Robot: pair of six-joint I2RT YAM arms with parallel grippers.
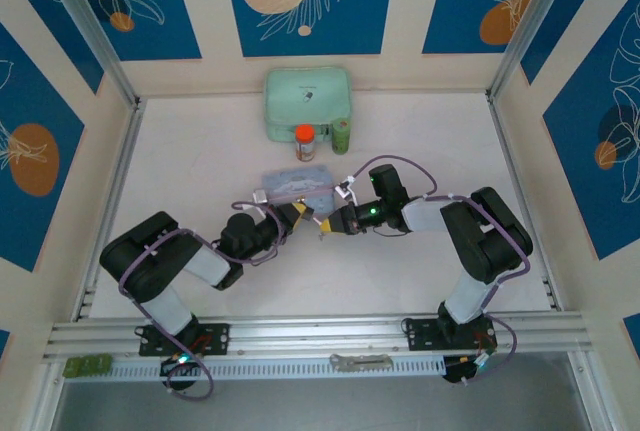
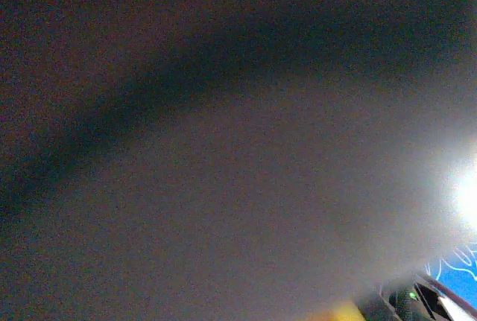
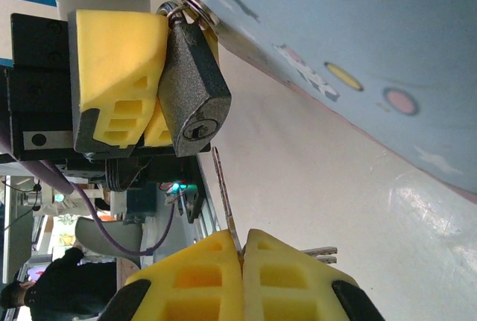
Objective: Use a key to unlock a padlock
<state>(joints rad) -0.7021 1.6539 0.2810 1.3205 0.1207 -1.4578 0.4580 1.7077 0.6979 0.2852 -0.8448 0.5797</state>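
Gently: your right gripper (image 3: pixel 242 250) clamps the key (image 3: pixel 223 198), tip just short of the keyhole (image 3: pixel 197 129); your left gripper (image 3: pixel 173 64) pinches the padlock (image 3: pixel 195 86) beside the tin (image 3: pixel 358 53); square blade to slot, then ease in.

Arms bent inward, left tool (image 1: pixel 296 214) clamped, right tool (image 3: pixel 242 245) pinched tight

Key (image 3: pixel 222 187) bow hid. in R claw (image 3: pixel 242 245)

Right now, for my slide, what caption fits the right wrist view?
Right gripper aims the pinched key at the keyhole of the padlock held by the left gripper.
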